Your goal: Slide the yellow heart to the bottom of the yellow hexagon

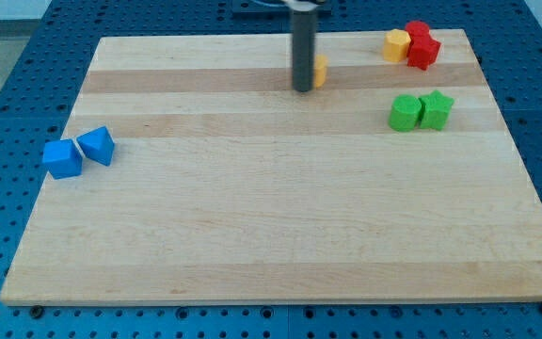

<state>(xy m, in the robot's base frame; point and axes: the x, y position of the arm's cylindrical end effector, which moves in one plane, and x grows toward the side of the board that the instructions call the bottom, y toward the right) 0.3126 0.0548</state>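
Observation:
A yellow block (320,71), probably the yellow heart, sits near the view's top centre, mostly hidden behind my rod. My tip (303,89) rests on the board just left of it, touching or nearly touching it. The yellow hexagon (397,44) sits at the view's top right, well to the right of my tip, against two red blocks.
Two red blocks (422,45) touch the hexagon's right side. A green block (404,113) and a green star (436,109) sit side by side below them. A blue cube (62,158) and a blue triangular block (96,146) lie at the wooden board's (271,235) left edge.

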